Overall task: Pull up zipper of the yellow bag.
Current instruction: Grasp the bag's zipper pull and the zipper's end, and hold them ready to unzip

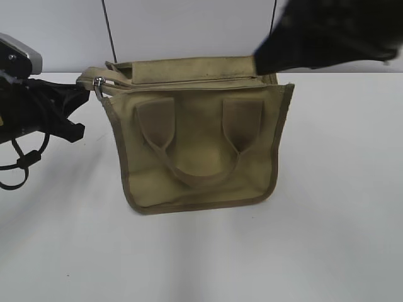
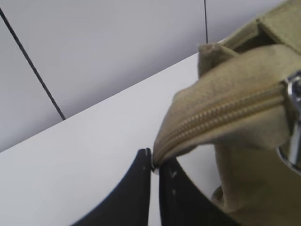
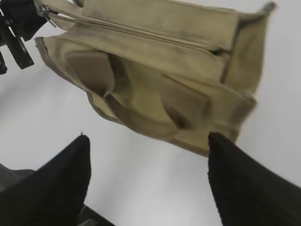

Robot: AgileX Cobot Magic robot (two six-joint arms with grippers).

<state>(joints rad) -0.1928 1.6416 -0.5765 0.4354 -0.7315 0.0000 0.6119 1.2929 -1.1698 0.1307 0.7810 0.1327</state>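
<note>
Yellow bag (image 1: 195, 135) stands on the bench (image 1: 201, 251), zipper (image 2: 221, 115) along its top, pull tab (image 1: 98, 85) at the left end. Left claw (image 2: 154, 165) pinched shut on the zipper tape end, anchoring it. Right claw (image 3: 146, 155) wide open, empty, above the bag. Next: right takes the tab, left keeps the tape taut, draw straight along the line

No readable text, labels, brands or numbers anywhere
</note>
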